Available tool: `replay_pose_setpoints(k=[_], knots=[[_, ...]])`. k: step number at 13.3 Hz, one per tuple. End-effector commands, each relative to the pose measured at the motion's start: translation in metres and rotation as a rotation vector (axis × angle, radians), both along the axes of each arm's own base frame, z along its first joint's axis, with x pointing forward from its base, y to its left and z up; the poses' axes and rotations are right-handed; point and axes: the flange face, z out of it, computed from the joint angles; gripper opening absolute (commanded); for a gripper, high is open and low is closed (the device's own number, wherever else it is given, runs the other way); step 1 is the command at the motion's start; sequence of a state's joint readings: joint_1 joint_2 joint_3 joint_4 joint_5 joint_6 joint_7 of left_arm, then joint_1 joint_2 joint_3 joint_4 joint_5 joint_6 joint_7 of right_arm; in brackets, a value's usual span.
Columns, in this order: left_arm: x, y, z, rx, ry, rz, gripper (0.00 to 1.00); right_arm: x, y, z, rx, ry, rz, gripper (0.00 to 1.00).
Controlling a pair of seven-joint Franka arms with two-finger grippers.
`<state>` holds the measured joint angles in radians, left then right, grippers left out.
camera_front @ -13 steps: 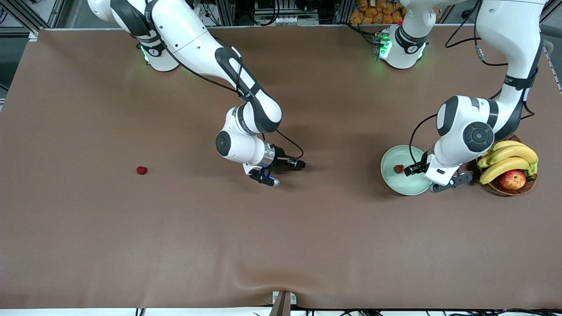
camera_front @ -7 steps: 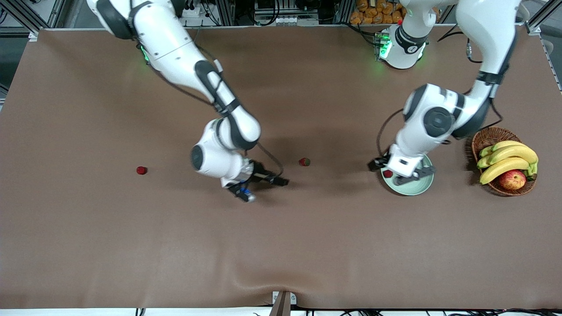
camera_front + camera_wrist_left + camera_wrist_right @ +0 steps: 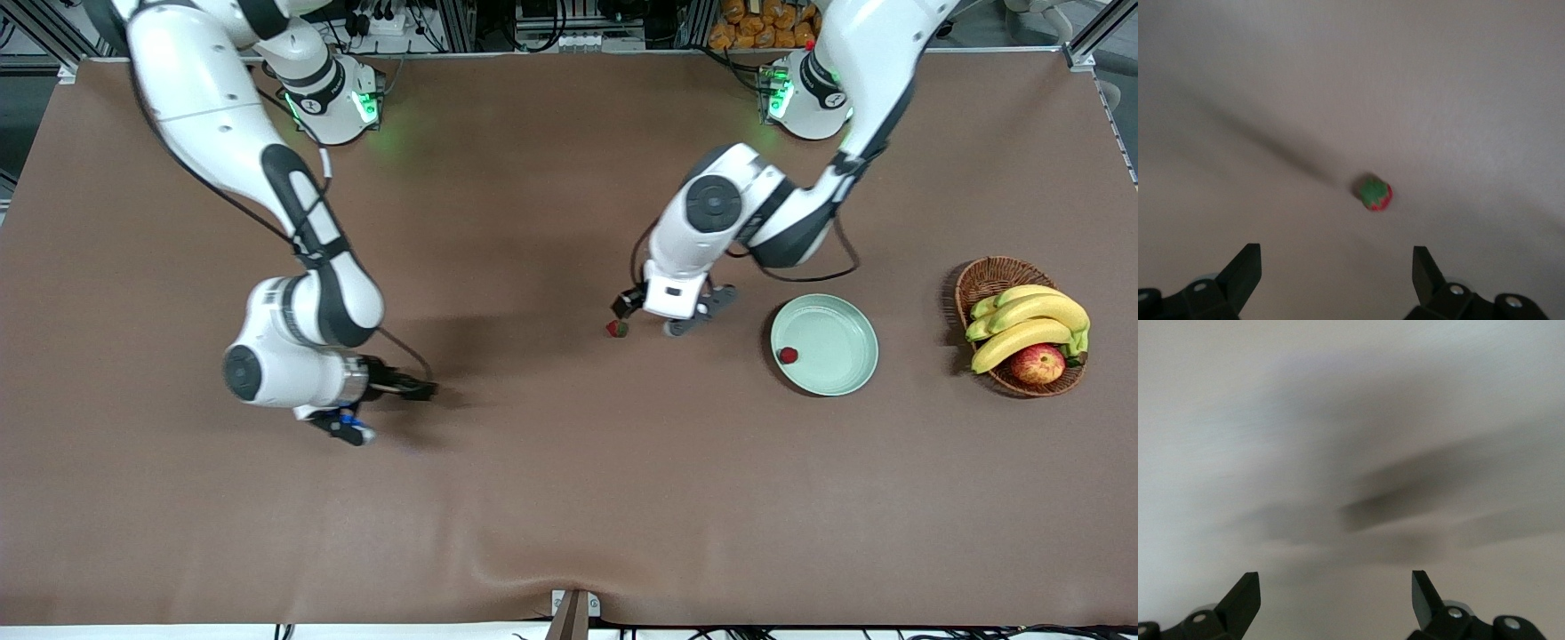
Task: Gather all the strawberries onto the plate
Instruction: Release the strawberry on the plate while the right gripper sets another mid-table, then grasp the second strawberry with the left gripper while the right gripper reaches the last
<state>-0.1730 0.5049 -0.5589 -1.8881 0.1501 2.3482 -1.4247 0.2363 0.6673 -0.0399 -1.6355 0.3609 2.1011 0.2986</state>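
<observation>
Left gripper: we see the left gripper (image 3: 642, 316) hanging over the mid-tabletop strawberry (image 3: 617, 328), its jaws spread wide and empty; in the left wrist view the same berry (image 3: 1375, 194) lies on the tabletop ahead of the two fingertips (image 3: 1245, 267), not yet between them.
Right gripper: the right gripper (image 3: 378, 411) hangs low over bare tabletop (image 3: 569, 498) toward the right arm's end, jaws likewise spread and holding nothing; its wrist view shows only blurred surface.
Strawberries: one berry in the plate (image 3: 787, 356) lies close to the rim on the side toward the middle of the table; the mid-tabletop one lies well apart from the plate (image 3: 836, 378). We cannot find a third berry in the front view; we judge the right arm may be covering it.
Risk, pinch: the berry is small and round, so we judge an off-centre closing could squirt it sideways and set it rolling.
Risk, drop: the berry already in the plate sits by the rim; we judge a release from too high could bounce the next one out.
Risk, arm: a sweep of the right arm over the hidden ground could nudge a berry we cannot see.
Edges: the berry lies far from every table edge, so a roll would likely stay on the tabletop.
Open room: the stretch between berry and plate is bare; the wicker basket (image 3: 987, 277) of bananas (image 3: 1031, 320) and an apple (image 3: 1037, 364) stands past the plate, toward the left arm's end.
</observation>
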Motion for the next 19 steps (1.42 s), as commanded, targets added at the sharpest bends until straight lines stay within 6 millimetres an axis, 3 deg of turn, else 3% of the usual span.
replay_pose_setpoints(k=[1,3,6,8,11,14,17,19], knots=[[0.002,-0.015,-0.032,0.044,-0.002,0.088,1.0,-0.012,-0.038,0.024,-0.125,0.028,0.128,1.0],[0.008,-0.016,-0.061,0.091,-0.022,0.121,1.0,-0.013,-0.079,0.027,-0.18,0.05,0.235,1.0],[0.013,-0.027,-0.08,0.104,-0.032,0.166,0.94,-0.012,-0.156,0.019,-0.161,0.047,0.316,1.0],[0.014,-0.037,-0.082,0.087,-0.027,0.185,0.91,-0.016,-0.179,0.009,-0.19,0.063,0.336,1.0],[0.008,-0.044,-0.089,0.086,-0.021,0.185,0.75,-0.02,-0.2,-0.016,-0.206,0.073,0.33,1.0],[0.011,-0.04,-0.095,0.092,-0.029,0.18,0.57,-0.025,-0.199,-0.025,-0.2,0.087,0.325,1.0],[0.017,-0.038,-0.097,0.091,-0.034,0.17,0.55,-0.032,-0.199,-0.035,-0.192,0.118,0.328,1.0],[0.017,-0.037,-0.1,0.091,-0.029,0.173,0.46,-0.034,-0.199,-0.036,-0.187,0.134,0.324,1.0]])
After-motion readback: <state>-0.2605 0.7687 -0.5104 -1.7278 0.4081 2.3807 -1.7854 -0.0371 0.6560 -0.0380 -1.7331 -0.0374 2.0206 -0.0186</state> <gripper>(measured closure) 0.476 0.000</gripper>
